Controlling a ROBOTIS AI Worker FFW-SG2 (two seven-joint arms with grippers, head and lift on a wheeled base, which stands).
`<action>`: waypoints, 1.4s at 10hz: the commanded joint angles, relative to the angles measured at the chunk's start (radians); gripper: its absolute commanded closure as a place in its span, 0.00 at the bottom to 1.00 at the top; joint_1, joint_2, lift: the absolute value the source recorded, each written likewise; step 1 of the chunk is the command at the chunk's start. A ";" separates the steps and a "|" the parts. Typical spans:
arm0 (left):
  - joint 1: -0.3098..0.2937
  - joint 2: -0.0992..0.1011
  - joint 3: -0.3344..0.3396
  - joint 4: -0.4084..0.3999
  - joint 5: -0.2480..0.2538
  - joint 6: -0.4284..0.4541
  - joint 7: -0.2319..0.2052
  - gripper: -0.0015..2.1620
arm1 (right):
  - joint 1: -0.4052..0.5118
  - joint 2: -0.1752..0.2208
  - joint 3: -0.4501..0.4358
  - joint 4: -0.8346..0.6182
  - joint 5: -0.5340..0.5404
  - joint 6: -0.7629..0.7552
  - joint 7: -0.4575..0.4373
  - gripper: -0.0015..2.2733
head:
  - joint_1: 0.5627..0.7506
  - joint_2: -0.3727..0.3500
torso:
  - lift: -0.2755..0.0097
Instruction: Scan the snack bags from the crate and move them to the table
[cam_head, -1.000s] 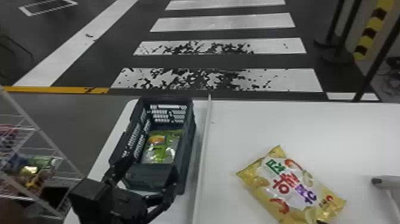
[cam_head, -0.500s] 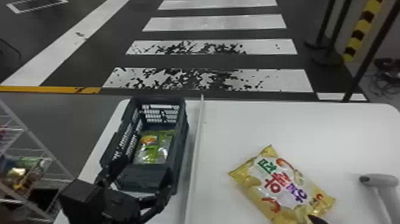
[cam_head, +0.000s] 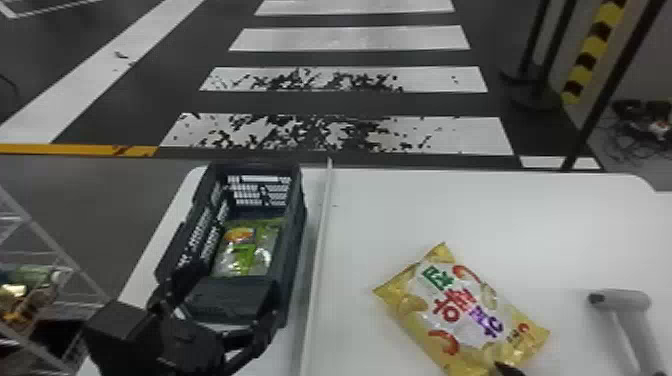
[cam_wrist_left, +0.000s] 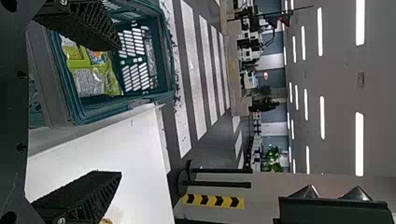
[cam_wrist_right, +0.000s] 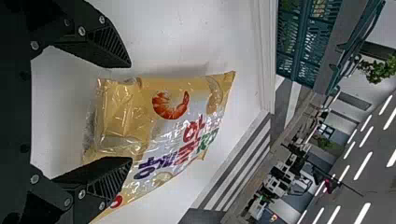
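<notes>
While the left gripper (cam_head: 225, 300) stays open by the crate (cam_head: 296, 270), the right gripper (cam_head: 507, 370), also open, is near the shrimp snack bag (cam_head: 462, 310).

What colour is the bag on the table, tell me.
The bag is yellow around a whitish middle, seen best in the head view.

The right hand (cam_head: 507, 370) has its fingers parted at a yellow snack bag (cam_wrist_right: 159, 133) with a shrimp print, on the white surface (cam_wrist_right: 187, 37); contact cannot be confirmed. A teal crate (cam_wrist_right: 304, 39) is partly visible farther off.
</notes>
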 joint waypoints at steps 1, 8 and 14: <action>-0.002 0.000 0.000 0.000 0.004 0.003 -0.003 0.02 | -0.010 -0.001 0.014 0.009 0.010 0.011 0.000 0.18 | 0.70 0.65 | 0.63; -0.004 -0.003 -0.001 0.005 0.010 0.009 -0.016 0.02 | -0.001 -0.008 0.021 0.021 0.029 -0.093 -0.115 0.98 | 0.70 0.64 | 0.63; -0.007 -0.002 -0.001 0.009 0.012 0.009 -0.017 0.02 | 0.036 -0.055 0.049 -0.030 0.139 -0.078 -0.156 0.12 | 0.70 0.66 | 0.63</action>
